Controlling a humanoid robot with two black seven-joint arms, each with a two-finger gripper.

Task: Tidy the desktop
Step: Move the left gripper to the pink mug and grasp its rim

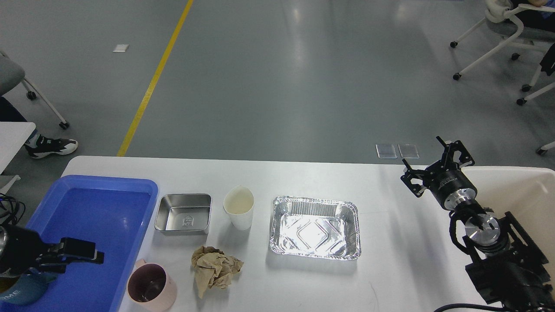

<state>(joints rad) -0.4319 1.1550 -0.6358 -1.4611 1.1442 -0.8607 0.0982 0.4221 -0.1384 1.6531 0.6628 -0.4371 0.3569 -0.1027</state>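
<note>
The white desktop [390, 242] carries a steel box [184, 213], a paper cup [239, 212], a foil tray [315, 228], a crumpled brown paper [215, 268] and a pink mug [151, 287]. A blue mug [19, 292] stands in the blue tray [93, 208], partly hidden behind my left arm. My left gripper [86, 259] hovers low over the tray's near part, just left of the pink mug, and looks open with nothing in it. Above the desktop's far right corner, my right gripper [430, 159] is open and empty.
A cream-white bin [520, 190] stands at the right end of the table, beside my right arm. Wheeled chairs [503, 39] are on the grey floor at the back right. A second white table [13, 134] and a person's shoe [52, 146] are at the left.
</note>
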